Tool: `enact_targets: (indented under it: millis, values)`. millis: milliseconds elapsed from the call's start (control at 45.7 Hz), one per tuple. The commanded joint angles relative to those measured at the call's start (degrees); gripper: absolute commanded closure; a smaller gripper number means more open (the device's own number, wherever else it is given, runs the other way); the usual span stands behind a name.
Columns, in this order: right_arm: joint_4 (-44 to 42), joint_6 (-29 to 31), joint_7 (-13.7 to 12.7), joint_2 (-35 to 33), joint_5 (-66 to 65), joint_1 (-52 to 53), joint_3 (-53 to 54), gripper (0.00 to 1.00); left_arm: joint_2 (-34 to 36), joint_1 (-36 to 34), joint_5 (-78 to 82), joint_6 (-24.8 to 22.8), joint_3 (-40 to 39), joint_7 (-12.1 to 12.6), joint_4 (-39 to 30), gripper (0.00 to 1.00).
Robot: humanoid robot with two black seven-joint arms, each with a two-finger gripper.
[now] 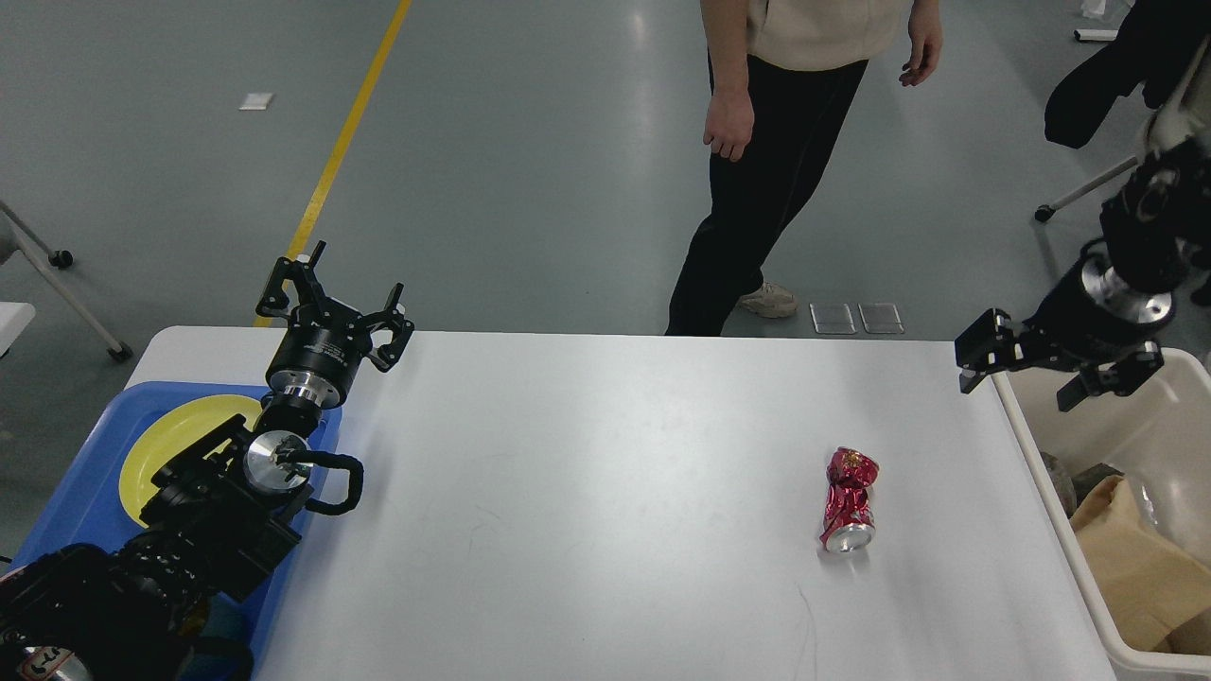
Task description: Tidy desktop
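Note:
The white desktop (605, 492) fills the middle of the head view. A crushed red drink can (849, 501) lies on it at the right, its open end toward me. My left gripper (336, 301) is open and empty, held above the desktop's far left corner, far from the can. My right gripper (1041, 364) is open and empty, hovering over the desktop's far right edge and the rim of the cream bin, above and to the right of the can.
A blue tray (85, 482) with a yellow plate (180, 435) sits at the left under my left arm. A cream bin (1060, 492) at the right holds brown paper (1135, 558). A person (757, 189) stands beyond the far edge.

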Motion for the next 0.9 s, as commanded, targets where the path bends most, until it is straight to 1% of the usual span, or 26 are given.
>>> enact_targets:
  millis: [0, 175, 394, 612, 766, 875]
  values:
    - [-2.1, 0.0, 0.0, 0.4, 0.0, -6.3, 5.7, 0.00, 0.0, 0.0, 0.0, 0.0, 0.0, 0.0, 0.0, 0.03]
    - [-6.3, 0.0, 0.0, 2.7, 0.0, -14.5, 11.9, 0.00, 0.0, 0.0, 0.0, 0.0, 0.0, 0.0, 0.0, 0.03]
    - [-13.4, 0.0, 0.1, 7.9, 0.0, -22.8, 17.5, 0.00, 0.0, 0.0, 0.0, 0.0, 0.0, 0.0, 0.0, 0.03]
    - [-20.6, 0.0, 0.1, 15.4, 0.0, -27.1, 18.6, 0.00, 0.0, 0.0, 0.0, 0.0, 0.0, 0.0, 0.0, 0.03]
    - [-23.3, 0.0, 0.1, 19.2, 0.1, -27.9, 18.6, 0.00, 0.0, 0.0, 0.0, 0.0, 0.0, 0.0, 0.0, 0.03]
    - [-26.0, -2.9, 0.1, 21.8, 0.1, -28.5, 18.6, 0.00, 0.0, 0.0, 0.0, 0.0, 0.0, 0.0, 0.0, 0.03]
